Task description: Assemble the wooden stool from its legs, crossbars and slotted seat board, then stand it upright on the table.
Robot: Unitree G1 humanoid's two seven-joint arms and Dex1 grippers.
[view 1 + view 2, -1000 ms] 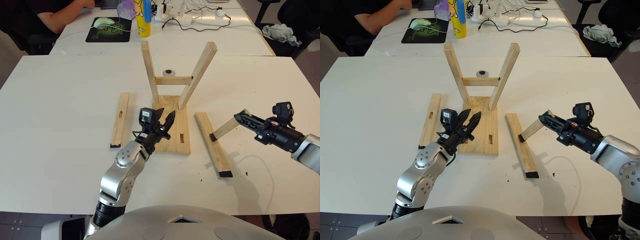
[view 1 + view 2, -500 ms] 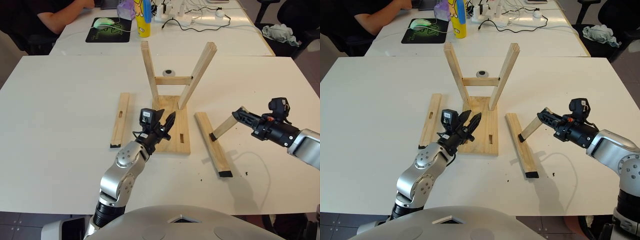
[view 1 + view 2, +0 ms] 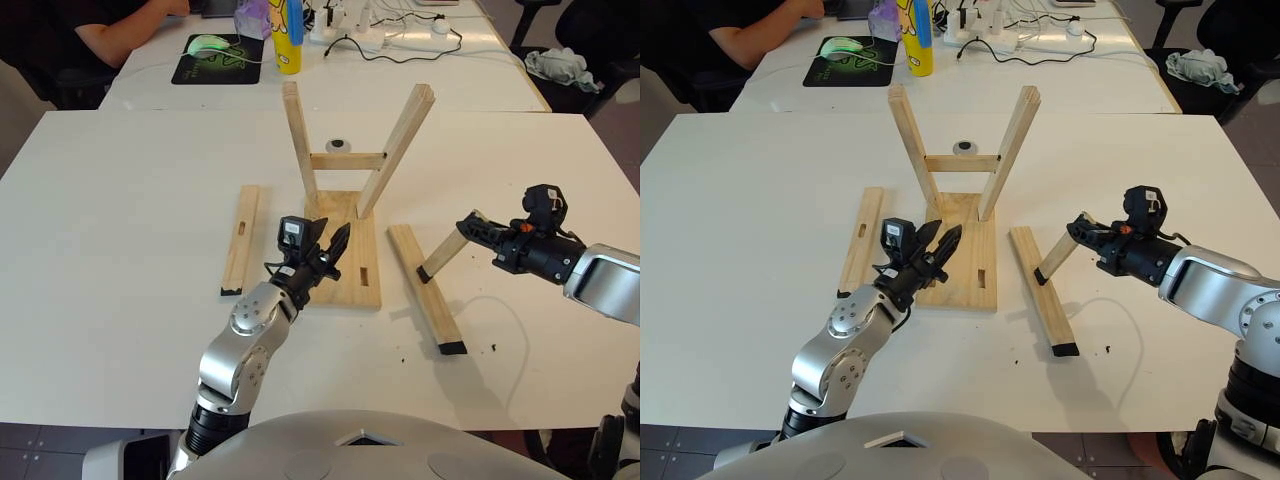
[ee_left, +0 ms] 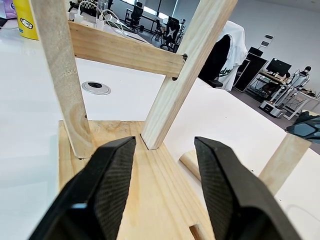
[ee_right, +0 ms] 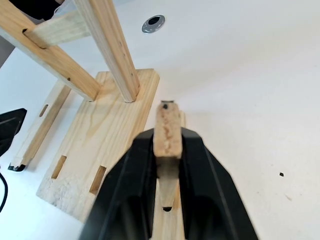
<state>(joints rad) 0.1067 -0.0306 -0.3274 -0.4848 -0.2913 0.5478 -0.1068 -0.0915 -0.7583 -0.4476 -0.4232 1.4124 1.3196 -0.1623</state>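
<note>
Crossbar (image 3: 1058,254) clamped in right pincer (image 3: 1086,230), held end partly hidden, left pincer (image 3: 330,233) apart over seat board (image 3: 363,277).

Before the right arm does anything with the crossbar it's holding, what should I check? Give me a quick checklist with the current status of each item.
1. Right gripper has a firm grip on the crossbar: ok, its fingers are clamped on the upper end.
2. Crossbar's lower end is seated in the lying leg: cannot tell. It meets the leg at a tilt, but the joint is not visible.
3. Seat board has free slots: ok, the two near slots are empty.
4. Left gripper is out of the way: ok, it is open above the seat board, away from the crossbar.
5. Standing leg pair is upright in the board: ok.
</note>
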